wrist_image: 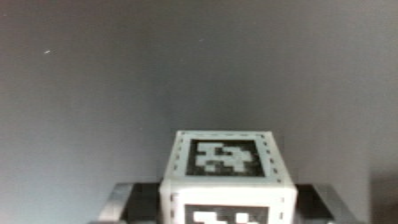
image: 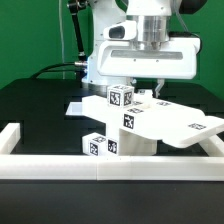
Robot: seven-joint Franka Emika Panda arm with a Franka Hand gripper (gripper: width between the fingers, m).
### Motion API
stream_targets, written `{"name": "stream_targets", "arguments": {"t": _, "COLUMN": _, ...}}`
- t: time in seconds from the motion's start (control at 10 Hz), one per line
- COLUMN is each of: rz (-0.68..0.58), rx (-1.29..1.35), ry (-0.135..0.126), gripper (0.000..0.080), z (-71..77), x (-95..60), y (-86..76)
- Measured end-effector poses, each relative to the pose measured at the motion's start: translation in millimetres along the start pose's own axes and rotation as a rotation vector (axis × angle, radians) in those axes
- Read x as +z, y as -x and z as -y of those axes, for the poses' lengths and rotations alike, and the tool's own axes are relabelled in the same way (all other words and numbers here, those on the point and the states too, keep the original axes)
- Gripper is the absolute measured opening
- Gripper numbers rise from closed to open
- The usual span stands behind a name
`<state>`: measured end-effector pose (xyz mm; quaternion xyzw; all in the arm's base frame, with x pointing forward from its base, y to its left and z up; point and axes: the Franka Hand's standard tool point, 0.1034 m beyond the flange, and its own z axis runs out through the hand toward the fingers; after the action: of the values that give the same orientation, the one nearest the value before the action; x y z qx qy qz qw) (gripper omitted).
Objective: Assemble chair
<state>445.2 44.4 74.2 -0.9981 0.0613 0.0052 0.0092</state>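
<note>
The arm's gripper (image: 143, 97) hangs straight down over the middle of the table (image: 35, 105), just behind the chair (image: 135, 122). The wrist view shows a white tagged block (wrist_image: 226, 172) sitting between the two dark fingers (wrist_image: 128, 203), one finger on each side of it, so the gripper looks clamped on that block at a middling width. From the exterior view alone you couldn't swear to the contact, since the fingertips are tiny there and partly hidden behind the parts.

The chair itself is a cluster of white blocky pieces with black-and-white tags. In front of the gripper and to its left in the exterior view is a small raised cube (image: 121, 98) with a tag on its face, and just below that another tagged piece of the same stack. Lower down and toward the exterior view's left of the gripper sits a low block (image: 101, 145) with two tags on its front. A big flat slab (image: 182, 128) spreads out from in front of the gripper toward the exterior view's right, tilted a bit, with tags on its top.

A thin flat white sheet (image: 78, 107) lies on the table just beyond the chair, on the exterior view's left of the gripper. A long plain white rail (image: 110, 165) runs along the near edge, well below the gripper, with a short return going up on each side.
</note>
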Motion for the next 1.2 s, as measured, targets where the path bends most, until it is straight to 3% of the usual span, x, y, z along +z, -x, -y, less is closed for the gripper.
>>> {"name": "stream_targets", "arguments": {"t": 0.4, "rz": 0.000, "rx": -0.011, "ry": -0.034, "gripper": 0.0289, "z": -12.1, "x": -39.8, "y": -52.6}}
{"name": "stream_targets", "arguments": {"t": 0.9, "rz": -0.003, "rx": -0.017, "ry": -0.029, "gripper": 0.0289, "z": -12.5, "x": -39.4, "y": -54.2}}
{"name": "stream_targets", "arguments": {"t": 1.2, "rz": -0.031, "rx": -0.078, "ry": -0.021, "gripper": 0.0289, "z": -13.0, "x": -68.2, "y": -96.9}}
